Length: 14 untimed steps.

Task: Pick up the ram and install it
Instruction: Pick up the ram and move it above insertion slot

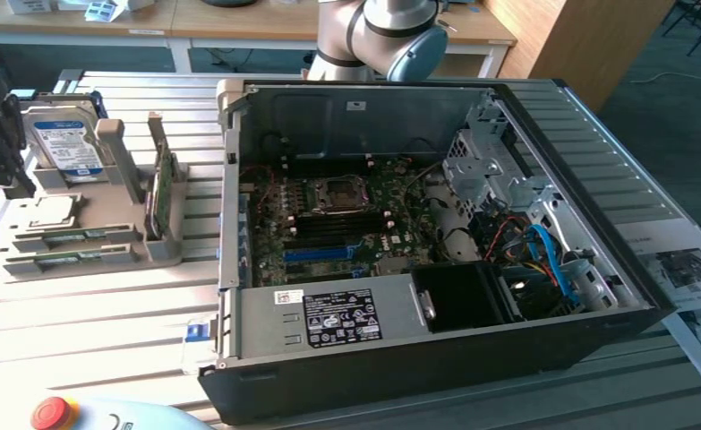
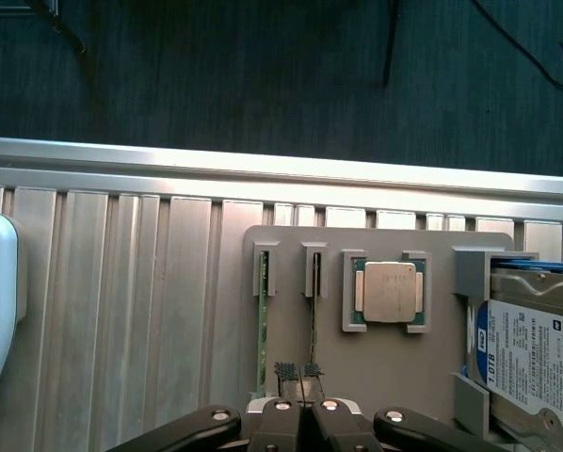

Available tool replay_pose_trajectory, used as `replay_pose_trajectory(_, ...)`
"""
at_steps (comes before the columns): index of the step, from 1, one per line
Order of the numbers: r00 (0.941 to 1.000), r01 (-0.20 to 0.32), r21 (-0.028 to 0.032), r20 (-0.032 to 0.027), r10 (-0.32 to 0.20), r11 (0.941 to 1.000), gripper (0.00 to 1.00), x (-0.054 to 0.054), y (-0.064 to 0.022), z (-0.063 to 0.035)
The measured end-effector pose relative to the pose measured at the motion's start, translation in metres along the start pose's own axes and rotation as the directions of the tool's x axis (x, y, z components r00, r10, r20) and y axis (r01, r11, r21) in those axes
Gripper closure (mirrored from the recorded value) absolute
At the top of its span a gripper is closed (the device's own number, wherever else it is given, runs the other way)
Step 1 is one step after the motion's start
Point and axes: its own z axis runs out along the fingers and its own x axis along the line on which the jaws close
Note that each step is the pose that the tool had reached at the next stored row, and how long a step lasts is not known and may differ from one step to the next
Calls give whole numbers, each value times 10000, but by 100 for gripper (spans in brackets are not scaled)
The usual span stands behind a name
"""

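We see the ram (image 2: 314,325) standing on edge in a slot of the gray holder (image 2: 376,377), well below the tips of the fingers (image 2: 312,371), which are pressed together around nothing. A second green stick (image 2: 261,339) sits in the neighbouring slot, just beside the first. Then come a CPU (image 2: 390,292) and a hard drive (image 2: 531,367) whose blue-and-white label reads WD; smaller print is illegible. In the exterior view the holder sits left of frame on the slatted counter (image 1: 88,322), beside the open computer case (image 1: 446,376).
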Motion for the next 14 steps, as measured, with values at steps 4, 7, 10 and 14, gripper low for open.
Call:
replay_pose_trajectory(4,10000,0,0,0,0,10000,84,0,0,0)
replay_pose_trajectory(7,10000,0,0,0,0,10000,76,0,0,0)
replay_pose_trajectory(10,10000,0,0,0,0,10000,76,0,0,0)
replay_pose_trajectory(14,10000,0,0,0,0,10000,76,0,0,0)
